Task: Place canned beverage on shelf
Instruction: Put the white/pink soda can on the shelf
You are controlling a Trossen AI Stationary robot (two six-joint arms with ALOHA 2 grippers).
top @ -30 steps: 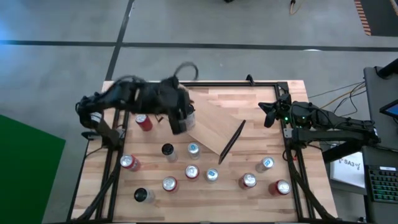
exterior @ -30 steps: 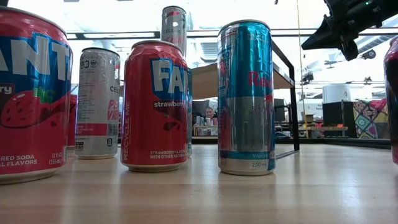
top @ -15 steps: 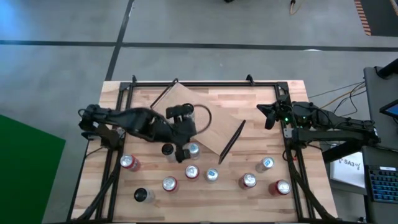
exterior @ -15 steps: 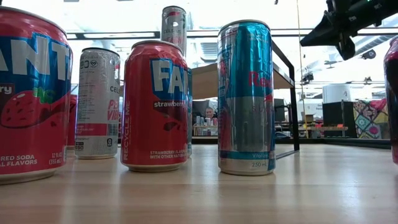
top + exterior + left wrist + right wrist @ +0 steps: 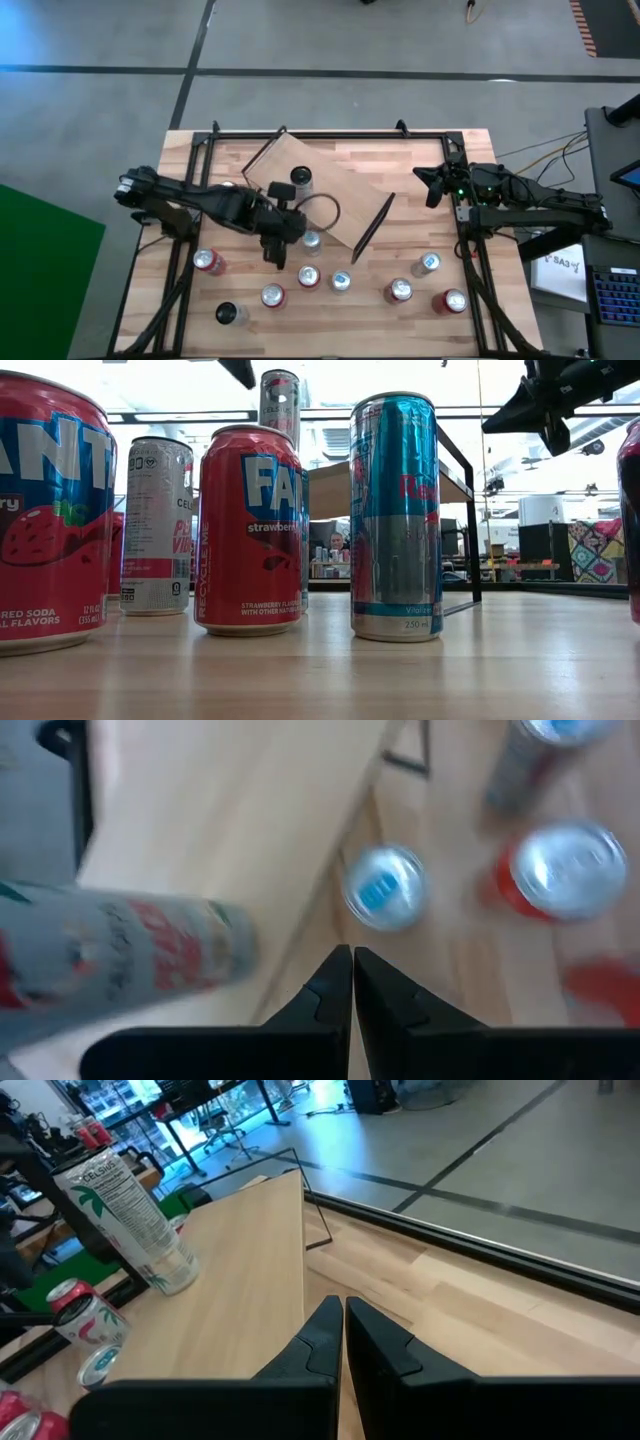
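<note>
While one slim can (image 5: 301,180) stands on the shelf (image 5: 330,205), the empty, clenched left gripper (image 5: 274,252) hovers above loose cans (image 5: 309,277); the right gripper (image 5: 424,184), also clenched, waits.

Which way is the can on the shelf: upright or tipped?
Upright. The can stands on its base on the shelf, top end up.

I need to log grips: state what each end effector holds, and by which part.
Nothing is held. The left end effector is shut and empty, off the shelf, where a can stands free. The right end effector is shut, empty.
</note>
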